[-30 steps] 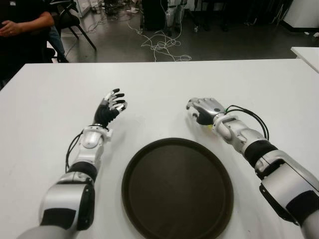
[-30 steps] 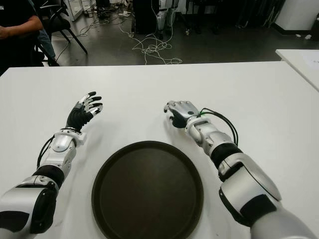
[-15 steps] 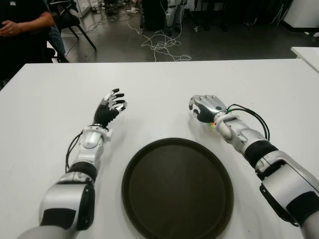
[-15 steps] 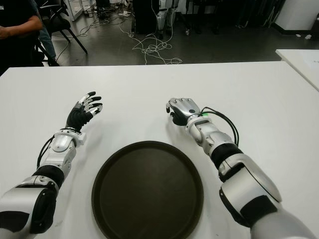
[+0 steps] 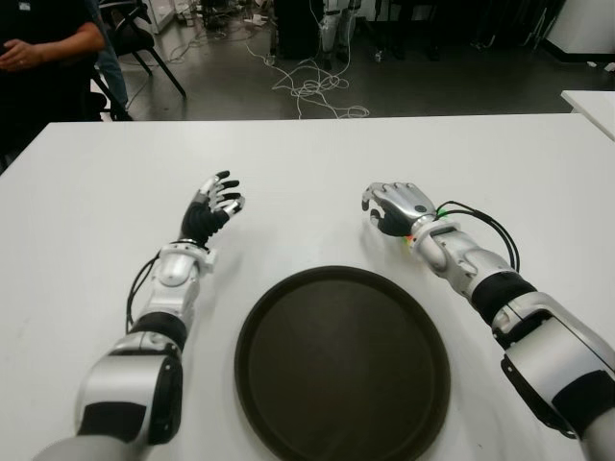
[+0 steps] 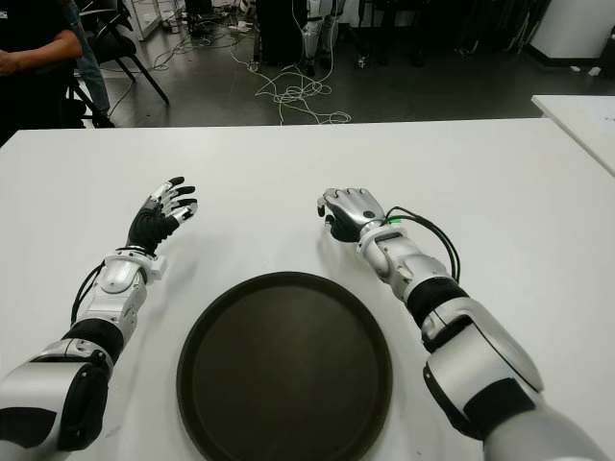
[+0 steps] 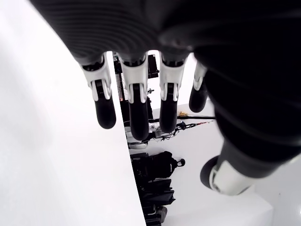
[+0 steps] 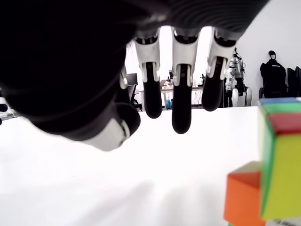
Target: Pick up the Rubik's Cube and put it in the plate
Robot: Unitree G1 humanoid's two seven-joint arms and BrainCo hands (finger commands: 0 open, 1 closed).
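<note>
With the plate (image 5: 342,363) bare, the right robot hand (image 5: 396,207) hovers open-fingered over the Rubik's Cube (image 8: 263,179) on the surface (image 5: 317,163), while the left robot hand (image 5: 213,204) idles open.

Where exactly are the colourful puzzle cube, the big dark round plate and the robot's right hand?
Colourful Rubik's Cube (image 8: 277,165): right wrist view, its yellow-green face.
Dark round plate (image 5: 341,360): left eye view, bare middle of its floor.
Right hand (image 5: 394,206): left eye view, back of the hand, over the cube.
</note>
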